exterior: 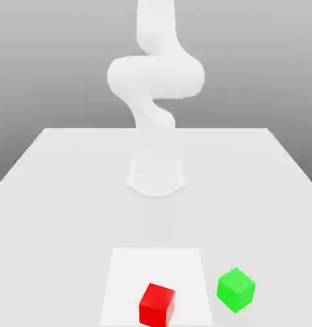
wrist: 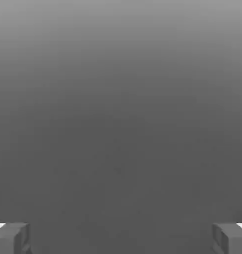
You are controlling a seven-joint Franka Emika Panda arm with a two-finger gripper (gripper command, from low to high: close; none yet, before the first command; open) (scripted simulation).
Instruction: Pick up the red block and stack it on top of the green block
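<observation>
Exterior view: white table [exterior: 56, 191], grey backdrop. Red block [exterior: 157, 304] on a paler square patch [exterior: 155, 268] near the front edge; green block [exterior: 236, 289] just beside it, toward the exterior view's right. Hand view: end effector [wrist: 121, 238] fingers [wrist: 11, 238] wide apart over plain grey.

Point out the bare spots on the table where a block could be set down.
Free: the table between the arm's base and the blocks, and both side margins. Crowded: the near edge, where the red block and green block sit apart.
</observation>
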